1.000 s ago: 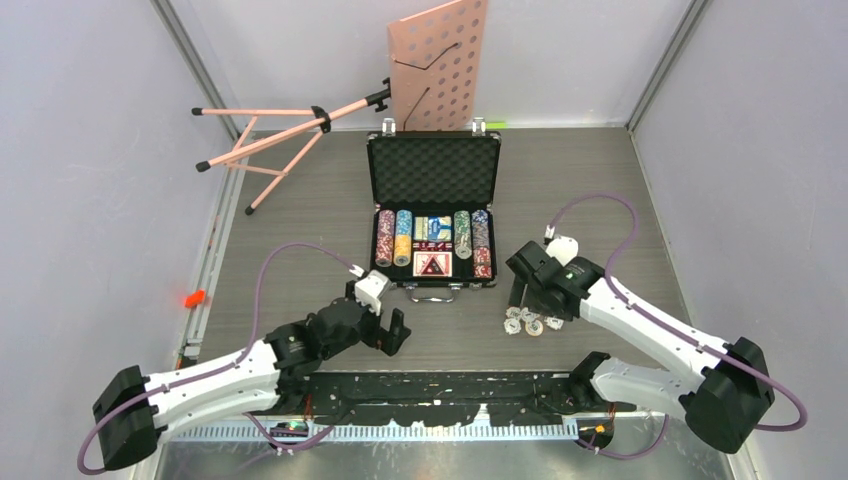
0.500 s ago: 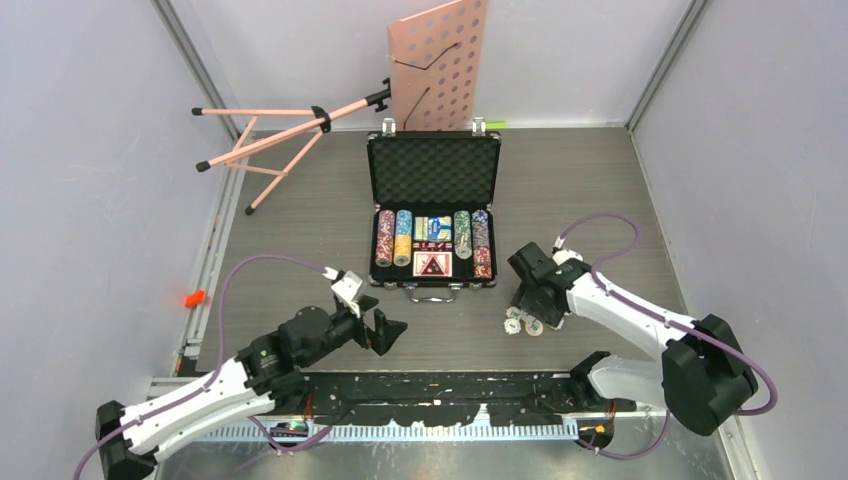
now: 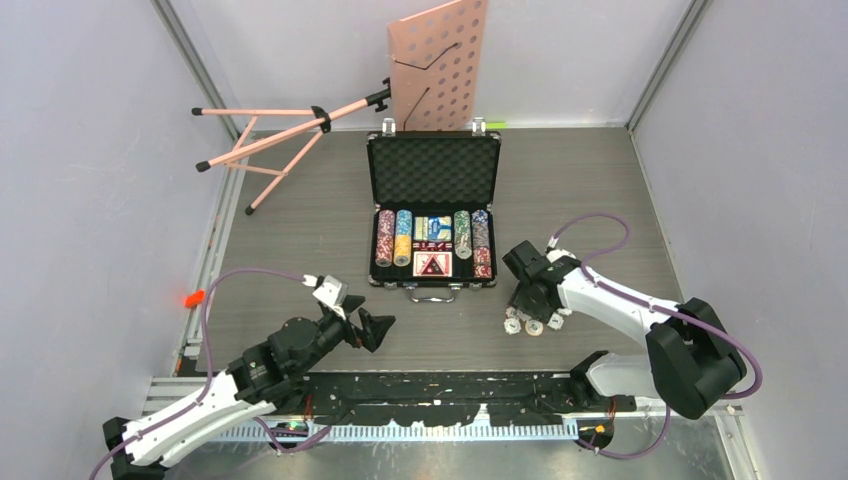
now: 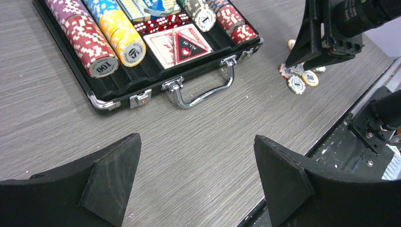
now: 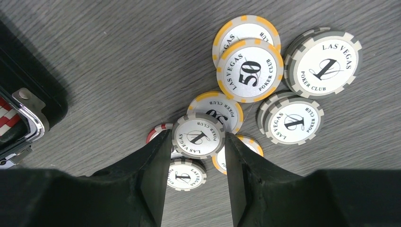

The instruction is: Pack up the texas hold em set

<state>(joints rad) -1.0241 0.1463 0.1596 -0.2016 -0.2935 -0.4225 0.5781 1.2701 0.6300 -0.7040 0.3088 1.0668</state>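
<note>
The black briefcase (image 3: 433,172) lies open mid-table, with rows of poker chips (image 3: 386,238), cards and red dice (image 4: 163,23) in its lower half. Its silver handle (image 4: 203,92) faces me. A loose heap of chips (image 3: 530,322) lies right of the handle. My right gripper (image 5: 197,142) stands over this heap, its fingers pressed on both sides of a grey "1" chip (image 5: 198,132) that rests on other chips. My left gripper (image 4: 197,139) hangs open over bare table in front of the case, holding nothing.
A pink music stand (image 3: 437,65) lies behind the case, its tripod legs (image 3: 270,135) spread to the back left. A small orange object (image 3: 194,297) sits at the left table edge. The black mounting rail (image 3: 440,392) runs along the near edge.
My right gripper has narrowed its jaws onto the grey chip and its arm has folded in. My left arm has risen a little, still open.
</note>
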